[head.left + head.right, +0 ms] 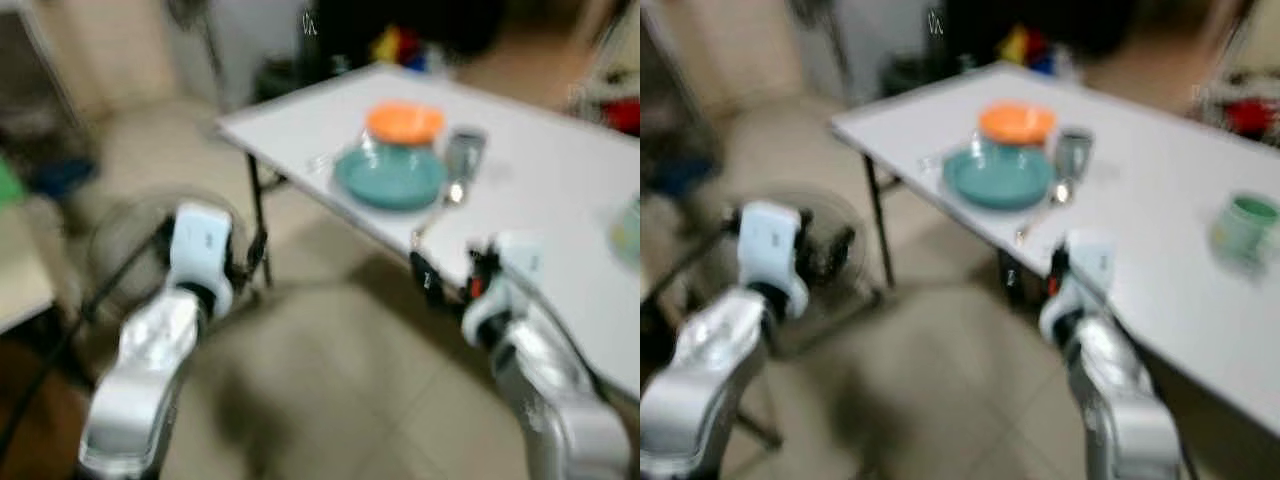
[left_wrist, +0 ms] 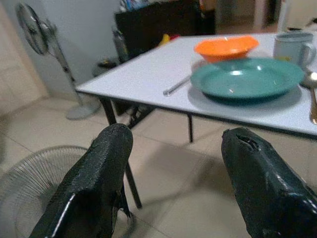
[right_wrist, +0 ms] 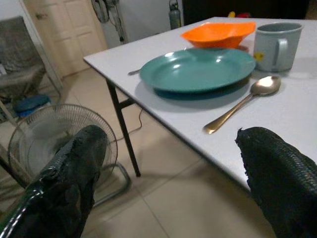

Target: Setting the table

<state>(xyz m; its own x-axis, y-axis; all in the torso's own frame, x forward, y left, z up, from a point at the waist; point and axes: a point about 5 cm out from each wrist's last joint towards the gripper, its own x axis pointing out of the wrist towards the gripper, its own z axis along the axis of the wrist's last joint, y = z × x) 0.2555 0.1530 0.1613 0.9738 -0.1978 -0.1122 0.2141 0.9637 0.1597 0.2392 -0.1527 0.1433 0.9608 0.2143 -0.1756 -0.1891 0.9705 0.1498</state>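
Fingers (image 2: 99, 183), left gripper (image 2: 173, 183): two, black, rough-grained, rounded tips, spread wide apart with nothing between them; held off the tabletop's near edge, above the tiled floor (image 3: 163, 198). Fingers (image 3: 277, 173), right gripper (image 3: 168, 183): two, same black pebbled surface, likewise spread apart and empty, close before the tabletop edge.

Tabletop (image 3: 307, 109): one, flat, white, smooth, matte, on thin dark metal legs.

Plate (image 3: 197, 68): one, teal, round, shallow, glossy with a raised rim; lies near the tabletop's front edge.

Bowl (image 3: 219, 33): one, orange, smooth, wavy-edged; just behind the plate, whether touching it cannot be told.

Mug (image 3: 275, 45): one, grey-blue, cylindrical, with a loop handle; upright beside the bowl and plate.

Spoon (image 3: 243, 103): one, metal, polished oval bowl catching light, gold-toned slim handle; lies flat beside the plate, in front of the mug, handle toward the tabletop edge.

Utensil handle (image 2: 177, 85): one, slim, silvery metal; lies on the far side of the plate from the spoon, its type not discernible.

Cup (image 1: 1245, 222): one, pale green, rounded; stands well apart from the plate group, farther along the tabletop on the robot's right; blurred.

Floor fan (image 3: 59, 144): one, round wire-grille cage, on the floor near the table leg. Standing fan (image 2: 42, 47): one, on a pole with round base, by the wall.
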